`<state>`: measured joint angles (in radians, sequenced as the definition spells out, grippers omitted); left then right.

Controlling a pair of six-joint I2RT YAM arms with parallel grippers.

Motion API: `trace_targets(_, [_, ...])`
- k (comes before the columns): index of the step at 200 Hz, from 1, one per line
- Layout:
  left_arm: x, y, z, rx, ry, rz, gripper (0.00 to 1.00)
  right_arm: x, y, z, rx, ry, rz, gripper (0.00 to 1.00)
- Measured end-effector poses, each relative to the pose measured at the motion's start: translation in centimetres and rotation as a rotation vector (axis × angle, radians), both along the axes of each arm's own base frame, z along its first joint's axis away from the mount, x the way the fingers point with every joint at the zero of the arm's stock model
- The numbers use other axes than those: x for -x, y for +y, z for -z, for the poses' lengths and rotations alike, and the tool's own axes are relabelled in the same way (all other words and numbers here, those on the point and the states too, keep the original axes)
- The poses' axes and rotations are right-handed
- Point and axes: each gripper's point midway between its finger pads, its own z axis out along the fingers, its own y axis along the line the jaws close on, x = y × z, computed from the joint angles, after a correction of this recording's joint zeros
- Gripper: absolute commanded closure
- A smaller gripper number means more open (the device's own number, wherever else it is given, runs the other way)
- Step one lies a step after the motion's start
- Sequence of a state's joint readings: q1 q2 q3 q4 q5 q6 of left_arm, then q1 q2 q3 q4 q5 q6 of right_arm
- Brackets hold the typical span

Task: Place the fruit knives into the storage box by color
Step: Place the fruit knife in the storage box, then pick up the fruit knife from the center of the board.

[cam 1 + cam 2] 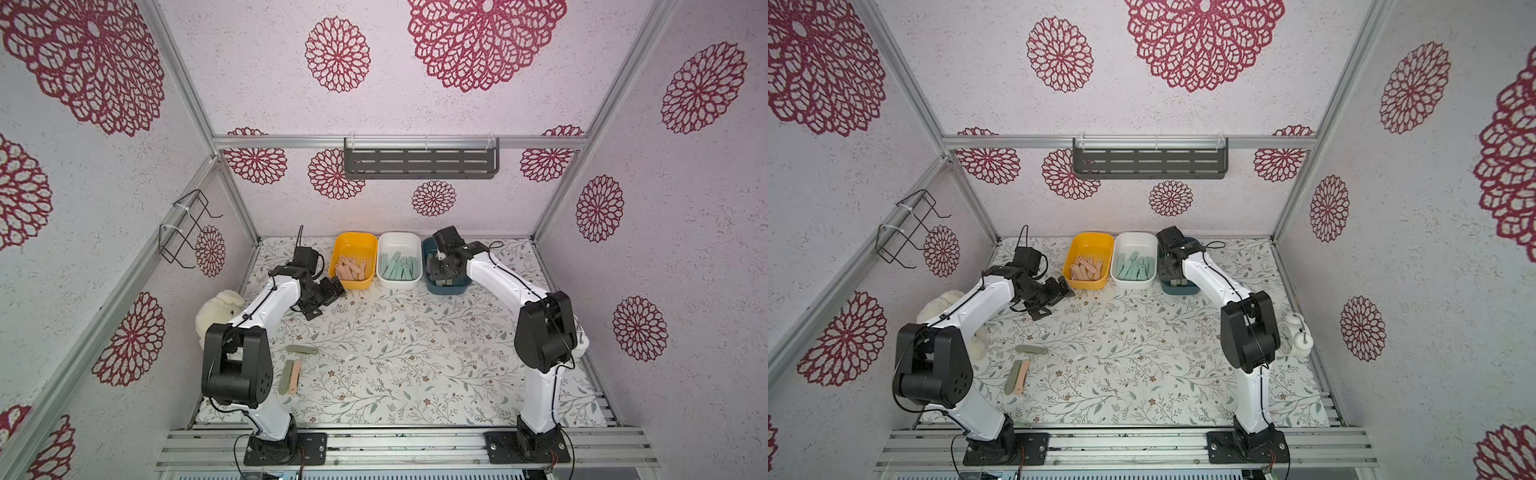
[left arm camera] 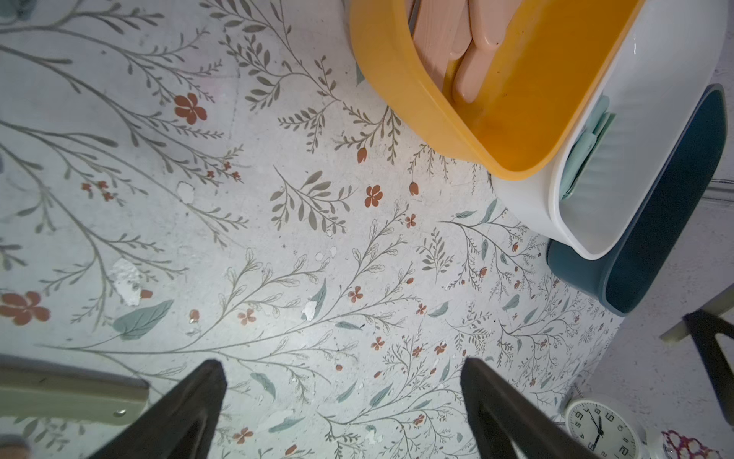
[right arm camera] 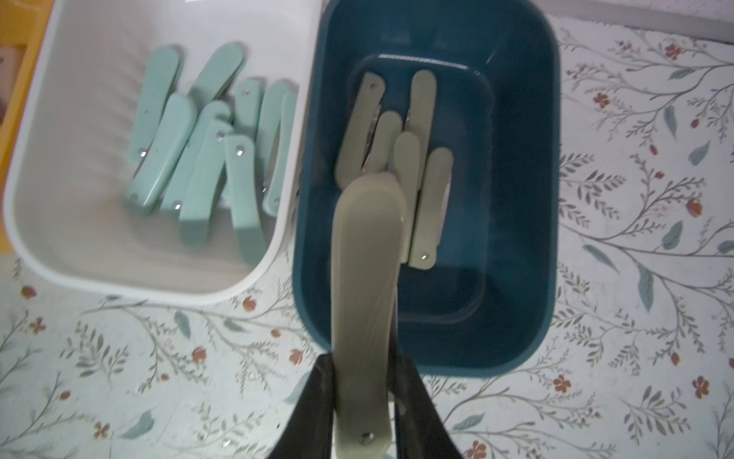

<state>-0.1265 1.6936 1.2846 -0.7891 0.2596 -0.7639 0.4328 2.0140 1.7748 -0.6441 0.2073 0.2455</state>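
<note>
My right gripper [image 3: 365, 361] is shut on an olive fruit knife [image 3: 367, 278], which hangs over the dark blue storage box [image 3: 516, 198] where several olive knives [image 3: 397, 131] lie. The white box [image 1: 399, 237] holds teal knives [image 1: 400, 266] and the yellow box [image 1: 338, 249] holds pink ones [image 1: 351, 268]. My left gripper [image 1: 328, 297] stands open and empty above the mat, in front of the yellow box [image 2: 417, 99]. Two olive knives [image 1: 302, 350] [image 1: 286, 376] and a pink one [image 1: 295, 377] lie on the mat near the left arm's base.
A white plush toy [image 1: 218, 309] sits at the left edge behind the left arm. A white alarm clock [image 1: 1293, 334] stands at the right edge. A grey shelf [image 1: 419, 160] hangs on the back wall, a wire rack [image 1: 187, 228] on the left wall.
</note>
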Motion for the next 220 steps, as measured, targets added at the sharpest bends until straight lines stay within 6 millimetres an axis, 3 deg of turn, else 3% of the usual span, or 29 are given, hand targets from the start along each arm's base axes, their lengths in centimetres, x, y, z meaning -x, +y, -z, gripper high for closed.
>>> trace_targets(16, [-0.1,0.0,0.1,-0.003,0.006,0.0,0.03,-1.8,-0.9,0.8,-0.002,-0.004,0.012,0.84])
trace_targets(33, [0.0,0.2,0.1,-0.012,0.015,-0.004,0.03,-3.2,-1.5,2.4,0.0,0.01,0.016,0.74])
trace_targets(65, [0.9,1.0,0.5,-0.06,0.054,-0.022,0.03,-3.7,-1.8,5.2,0.018,0.054,-0.006,0.55])
trace_targets(96, [2.9,2.9,1.0,-0.138,0.108,-0.06,0.03,-3.5,-0.9,4.5,-0.017,0.037,-0.036,0.32])
trace_targets(130, [7.5,5.3,1.4,-0.194,0.175,-0.135,0.0,-0.3,-0.1,2.7,-0.044,0.023,-0.091,0.01])
trace_targets(173, [11.8,9.2,2.6,-0.251,0.229,-0.295,0.11,3.5,3.1,0.2,-0.099,-0.019,-0.202,0.01])
trace_targets(220, [12.1,11.1,5.5,-0.277,0.306,-0.371,0.21,7.8,9.0,1.7,-0.156,0.031,-0.367,0.01])
